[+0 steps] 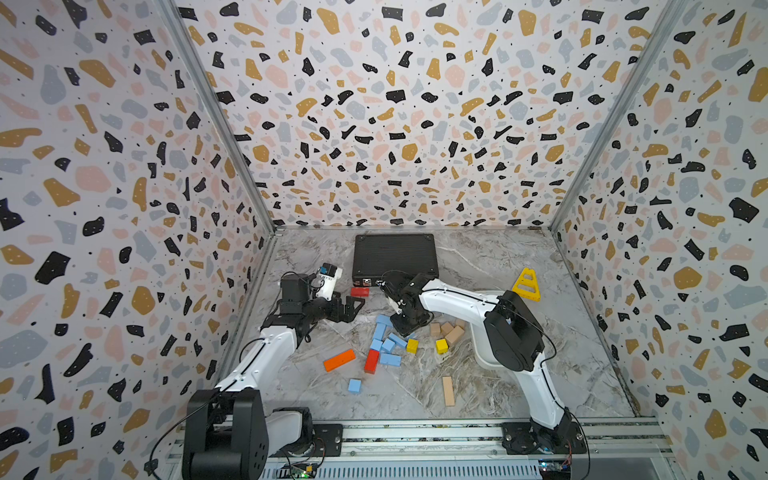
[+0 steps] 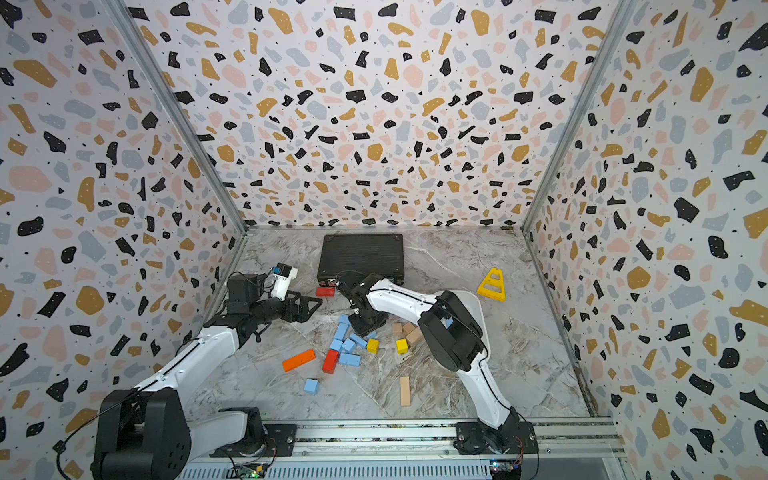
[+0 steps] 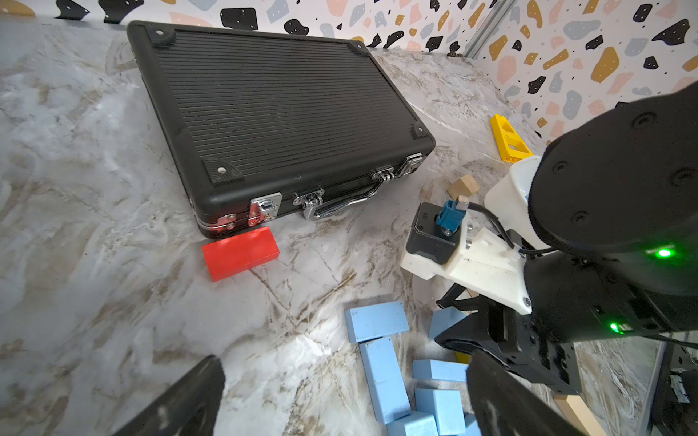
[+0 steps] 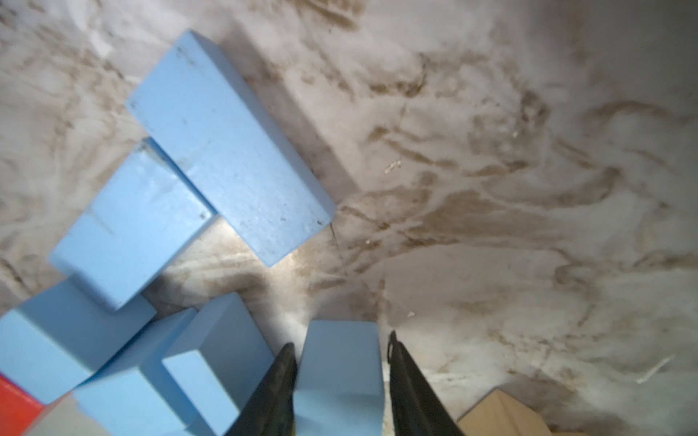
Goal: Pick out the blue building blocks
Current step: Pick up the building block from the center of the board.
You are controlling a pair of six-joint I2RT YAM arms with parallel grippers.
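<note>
The small, dull, pale blue building blocks (image 1: 388, 345) are lying in a loose pile in the middle of the grey marble-look bench (image 1: 519, 374). They are cubes and short bars, and they are touching each other. One blue cube (image 1: 354, 385) is sitting alone nearer the front.

We are looking at the picking-up step. The right claw (image 4: 340, 339) is pointing down at the edge of the pile. Its two black fingers (image 4: 406, 377) are standing on each side of one blue block (image 4: 340, 377). One finger is touching it, but by the other we are seeing a thin pale strip. So we cannot tell if the claw is squeezing yet.

We are thinking the next move is a firm pinch and a straight lift, so the neighbours are not getting dragged along. The left claw (image 1: 358, 306) is hanging wide open and empty, off to the side.

The blocks are looking smooth, with flat faces and sharp corners. A shiny red bar (image 1: 372, 360) is lying right beside the pile, and a yellow cube (image 1: 412, 345) is just beside it too. Plain tan wooden blocks (image 1: 451, 332) are lying near. A ribbed black case (image 1: 395, 255) is sitting at the back.
</note>
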